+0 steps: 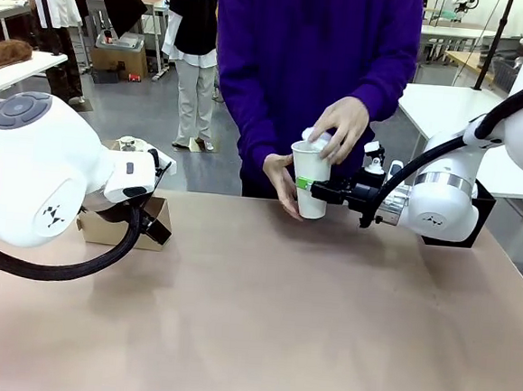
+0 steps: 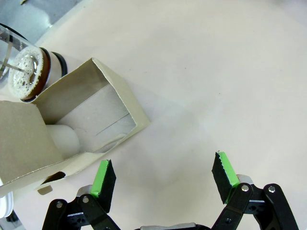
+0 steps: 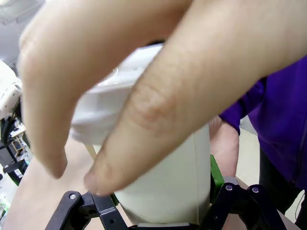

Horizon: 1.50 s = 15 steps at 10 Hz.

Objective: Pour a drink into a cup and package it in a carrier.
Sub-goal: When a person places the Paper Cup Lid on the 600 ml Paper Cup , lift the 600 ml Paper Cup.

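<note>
The right gripper (image 1: 312, 189) has its jaws pinching the white cup (image 1: 316, 168) from the side, near the far edge of the tabletop (image 1: 260, 322). The person is at the same cup. One hand (image 1: 280, 183) supports it from behind and below. The other hand (image 1: 344, 125) holds a tilted lid (image 3: 103, 112) at the rim, not yet pressed on.

Here I see the main danger. A push from above on a thin cup held by two pads can make it slide down between them. The wall can also buckle, so the lid does not seat and liquid comes over the rim. If the arm would move while the fingers are there, the cup can tip. How full it is, I cannot tell.

The left gripper (image 2: 164, 175) hangs with jaws spread wide over bare tabletop, just beside the carrier (image 2: 96, 91). The drink (image 2: 29, 79), brown with foam, stands in its jug (image 2: 10, 43) behind the carrier. Something white and round (image 2: 62, 139) sits in one pocket, so the cup must go to the free one. The left arm above it could be in the way.
</note>
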Available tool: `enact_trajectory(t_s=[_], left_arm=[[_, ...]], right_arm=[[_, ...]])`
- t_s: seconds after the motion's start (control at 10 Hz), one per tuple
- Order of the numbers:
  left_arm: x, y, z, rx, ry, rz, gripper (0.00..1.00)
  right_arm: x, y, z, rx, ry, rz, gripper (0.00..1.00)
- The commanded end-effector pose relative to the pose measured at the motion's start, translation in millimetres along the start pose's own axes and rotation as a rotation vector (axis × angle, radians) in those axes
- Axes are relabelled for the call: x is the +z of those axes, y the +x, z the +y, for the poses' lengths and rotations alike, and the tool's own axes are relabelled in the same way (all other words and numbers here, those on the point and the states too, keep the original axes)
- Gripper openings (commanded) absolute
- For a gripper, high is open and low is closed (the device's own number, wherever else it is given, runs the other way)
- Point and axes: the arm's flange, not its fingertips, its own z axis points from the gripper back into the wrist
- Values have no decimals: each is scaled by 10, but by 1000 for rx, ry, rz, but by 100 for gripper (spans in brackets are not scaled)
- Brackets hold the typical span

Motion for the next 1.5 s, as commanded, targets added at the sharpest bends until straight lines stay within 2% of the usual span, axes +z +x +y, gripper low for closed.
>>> enact_trajectory(t_s=[0.0, 1.4], left_arm=[[4, -2, 1, 1, -2, -1, 100], [4, -2, 1, 1, -2, -1, 100]], right_arm=[[4, 39, 40, 5, -7, 4, 80], [4, 39, 40, 5, -7, 4, 80]])
